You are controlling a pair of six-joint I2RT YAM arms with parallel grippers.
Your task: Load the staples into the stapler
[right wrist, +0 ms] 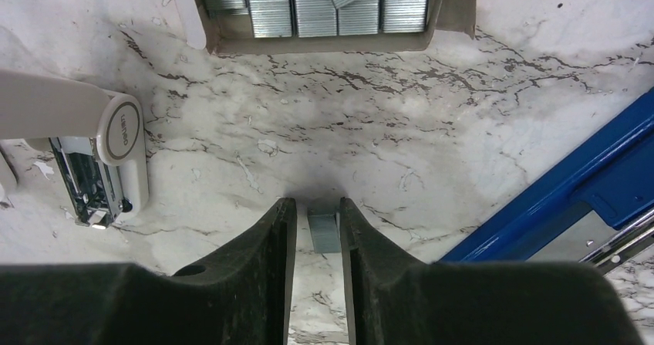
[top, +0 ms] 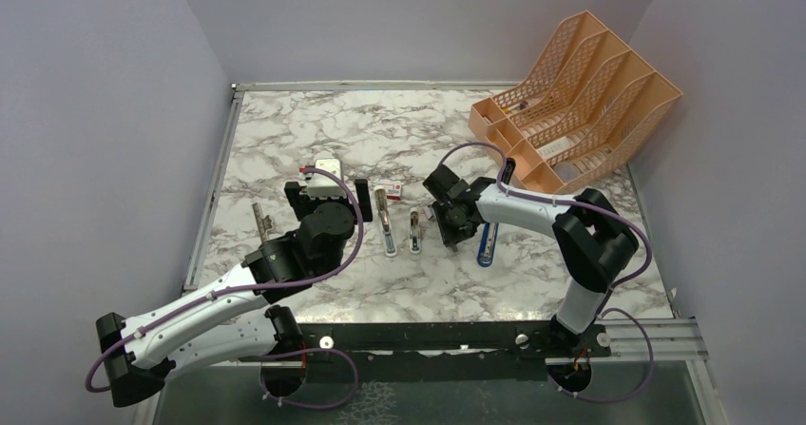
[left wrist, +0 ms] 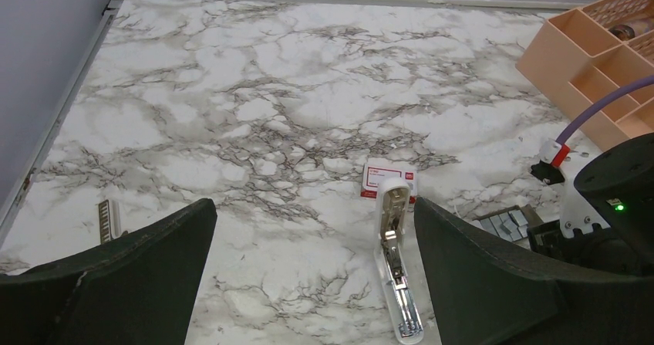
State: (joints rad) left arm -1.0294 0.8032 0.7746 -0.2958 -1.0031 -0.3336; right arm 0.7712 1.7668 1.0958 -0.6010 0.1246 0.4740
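My right gripper [right wrist: 318, 215] is narrow, closing around the staples [right wrist: 324, 233]. The stapler [right wrist: 116, 140] lies at the frame's left, nearest this arm.

staples [right wrist: 324, 233] between jaws of right claw [right wrist: 317, 210], seemingly touching, stapler [right wrist: 108, 152] leftward

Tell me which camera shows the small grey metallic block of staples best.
The right wrist view. There the small grey metallic block of staples appears close up and unobstructed between the jaws of the right gripper. In the top external view the gripper covers it. In the left wrist view I cannot find it.
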